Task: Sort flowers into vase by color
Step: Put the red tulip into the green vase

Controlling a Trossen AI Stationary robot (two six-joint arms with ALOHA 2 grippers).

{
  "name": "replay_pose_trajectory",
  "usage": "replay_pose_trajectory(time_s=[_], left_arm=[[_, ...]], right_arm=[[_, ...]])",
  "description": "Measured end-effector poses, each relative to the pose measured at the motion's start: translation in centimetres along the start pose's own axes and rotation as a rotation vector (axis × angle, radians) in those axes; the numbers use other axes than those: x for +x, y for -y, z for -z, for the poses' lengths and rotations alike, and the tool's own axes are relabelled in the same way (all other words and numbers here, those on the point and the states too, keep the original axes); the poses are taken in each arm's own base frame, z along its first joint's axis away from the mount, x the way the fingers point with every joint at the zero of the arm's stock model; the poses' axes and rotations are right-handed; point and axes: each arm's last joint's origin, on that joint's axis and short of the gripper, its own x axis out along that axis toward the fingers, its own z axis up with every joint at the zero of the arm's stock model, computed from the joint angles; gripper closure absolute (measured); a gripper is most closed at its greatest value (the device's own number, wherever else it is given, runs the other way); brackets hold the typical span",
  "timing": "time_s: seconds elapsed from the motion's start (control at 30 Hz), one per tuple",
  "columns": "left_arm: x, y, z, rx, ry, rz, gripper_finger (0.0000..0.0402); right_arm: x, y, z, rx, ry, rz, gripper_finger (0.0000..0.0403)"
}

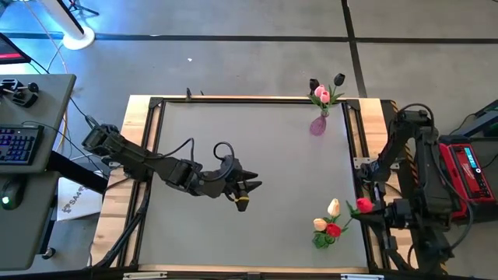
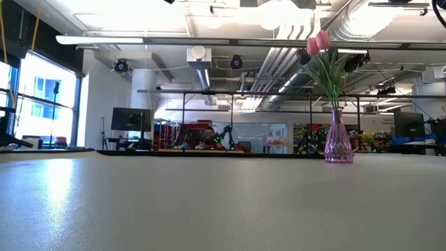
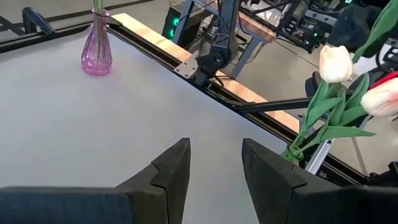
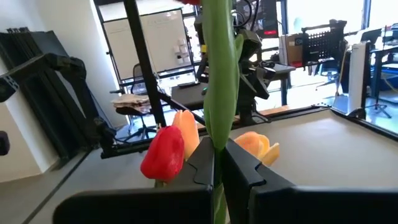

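**Right fingers pinched on a tulip stem, left hand free over mid-table**

My right gripper (image 4: 217, 171) sits at the near-right edge of the table (image 1: 233, 225), fingers clamped tight on the green stem (image 4: 219, 74) of a red tulip (image 1: 363, 205). In my right wrist view the stem runs straight up out of the jaws, long axis in line with the fingers. From above the red head sits just past the table's right edge, right at my gripper.

Just beside it, on the near-right corner of the table, is the remaining bunch: a cream-yellow tulip (image 1: 334, 207), a second cream one (image 1: 320, 224) and a red one (image 1: 334, 230). Heads spread up and apart, stems converging toward the near edge. Can't tell what holds them.

Far-right corner: pink glass vase (image 1: 317, 125) standing upright. Pink tulips (image 1: 320, 95) stand in it, stems roughly vertical in the low view, heads up. Two black tulips (image 1: 338, 79) show right by them from above, heads fanned toward the far edge.

My left gripper (image 1: 243, 194) hangs over the table's middle, pointing right toward the near-right bunch. Fingers (image 3: 171, 171) parted, nothing between them. Well apart from every flower.
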Motion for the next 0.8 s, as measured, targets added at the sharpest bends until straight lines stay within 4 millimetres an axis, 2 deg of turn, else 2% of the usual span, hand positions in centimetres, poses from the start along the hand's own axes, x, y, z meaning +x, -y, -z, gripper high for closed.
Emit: replay_pose_trajectory(time_s=[0.5,0.8], left_arm=[[0.1,-0.2,-0.1,-0.001,0.002,-0.006,0.0268],[0.1,-0.4,0.3,0.031,-0.048,-0.019,0.0268]], right_arm=[[1.4,-0.9,-1.7,-0.036,0.013,0.066,0.0403],[2.8,-1.6,-0.5,-0.056,-0.035,0.091,0.0403]])
